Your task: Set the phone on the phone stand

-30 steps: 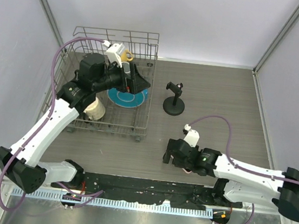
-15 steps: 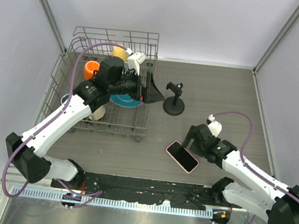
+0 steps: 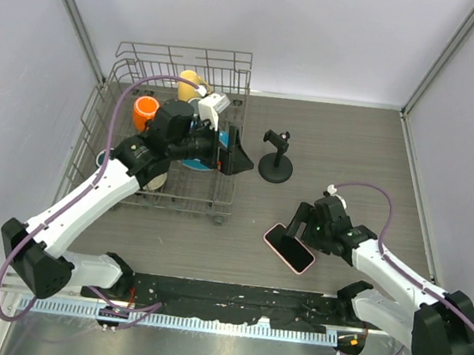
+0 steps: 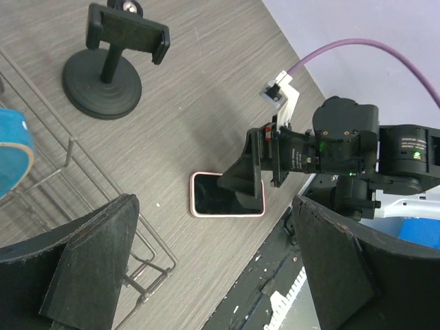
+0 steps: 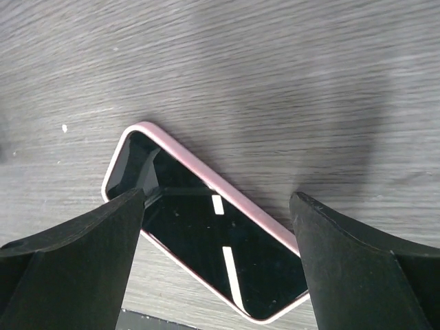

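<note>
The phone (image 3: 289, 248) lies flat, screen up, on the table (image 3: 353, 148) near the front edge. It is well apart from the stand (image 3: 276, 158), which sits upright with its cradle empty just beside the rack (image 3: 241, 91).

The right gripper (image 5: 218, 196) hangs low over the phone with its jaws apart, one finger over the screen and the other beyond the edge of the slim body. This looks like the line-up for a pinch across the edges, about the only hold a flat slab offers from above. Whether the fingers touch the case cannot be told.

The left gripper (image 3: 239, 150) reaches out past the rack's edge, jaws wide apart on nothing, and its camera takes in both stand and phone. It is probably parked there to keep out of the route, or to be ready to steady the stand's base.

By count there are one phone, one stand, one rack and two arms. The rack shows an orange cup (image 3: 144, 112), a yellow cup (image 3: 188, 79) and one blue plate (image 3: 194, 164).
</note>
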{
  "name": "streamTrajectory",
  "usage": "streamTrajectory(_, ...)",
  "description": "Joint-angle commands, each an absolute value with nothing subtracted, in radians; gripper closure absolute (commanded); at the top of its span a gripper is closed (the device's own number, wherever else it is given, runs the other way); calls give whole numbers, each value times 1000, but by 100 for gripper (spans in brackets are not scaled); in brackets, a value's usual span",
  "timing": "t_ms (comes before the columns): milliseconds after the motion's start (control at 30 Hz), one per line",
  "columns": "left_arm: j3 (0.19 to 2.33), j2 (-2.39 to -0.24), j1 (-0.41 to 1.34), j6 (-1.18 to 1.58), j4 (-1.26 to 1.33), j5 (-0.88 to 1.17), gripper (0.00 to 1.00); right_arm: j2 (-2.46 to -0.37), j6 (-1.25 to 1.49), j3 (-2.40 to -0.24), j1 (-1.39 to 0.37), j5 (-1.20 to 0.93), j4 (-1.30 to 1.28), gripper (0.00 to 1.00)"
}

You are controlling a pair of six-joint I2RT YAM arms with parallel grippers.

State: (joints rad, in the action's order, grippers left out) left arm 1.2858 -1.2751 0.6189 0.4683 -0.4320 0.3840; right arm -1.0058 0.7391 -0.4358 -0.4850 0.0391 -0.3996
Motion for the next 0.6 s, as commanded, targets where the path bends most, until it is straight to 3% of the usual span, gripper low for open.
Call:
streamTrajectory(0, 1290, -1210, 623, 428, -419, 353, 2, -1040, 698, -420, -501, -141, -315, 9)
streamTrajectory(267, 1290, -1215, 623, 426, -423, 359, 1, -1045, 678, -488, -666, -51, -397, 7)
streamTrajectory(567, 1289, -1215, 623, 417, -428, 344, 1, -1299, 657, -715, -893, 215, -610, 5)
